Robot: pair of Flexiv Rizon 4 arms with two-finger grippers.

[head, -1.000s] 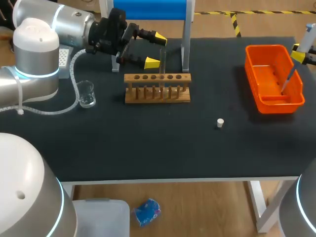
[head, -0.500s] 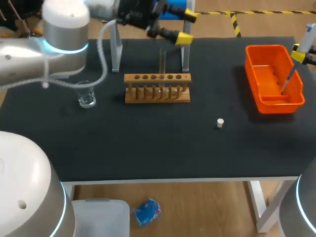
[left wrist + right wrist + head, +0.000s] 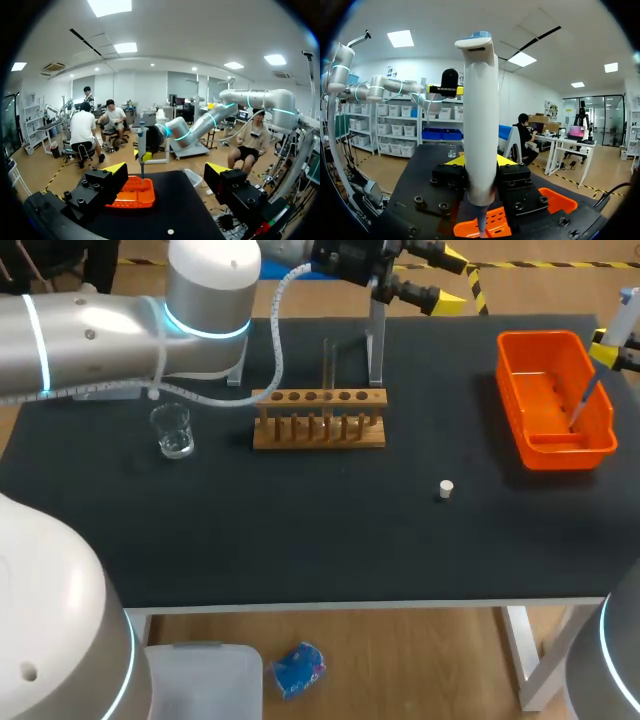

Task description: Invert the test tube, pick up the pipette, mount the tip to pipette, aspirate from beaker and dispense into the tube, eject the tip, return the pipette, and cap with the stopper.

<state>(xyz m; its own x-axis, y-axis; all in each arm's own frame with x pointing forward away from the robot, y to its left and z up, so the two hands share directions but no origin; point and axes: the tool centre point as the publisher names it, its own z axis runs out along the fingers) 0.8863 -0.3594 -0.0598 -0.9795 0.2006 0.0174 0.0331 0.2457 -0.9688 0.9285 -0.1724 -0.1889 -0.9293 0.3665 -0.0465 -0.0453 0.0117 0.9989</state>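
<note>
Glass tube: left upright in rack; inversion judged done.
Left gripper: swung off rearward, fingers spread, empty.
Right gripper: clamped on pipette.

I work at a black surface on white legs, over a wood-toned floor marked with yellow-and-black tape. Overhead, a white ceiling carries bright panel lights. Shelves of bins line a white wall.
</note>
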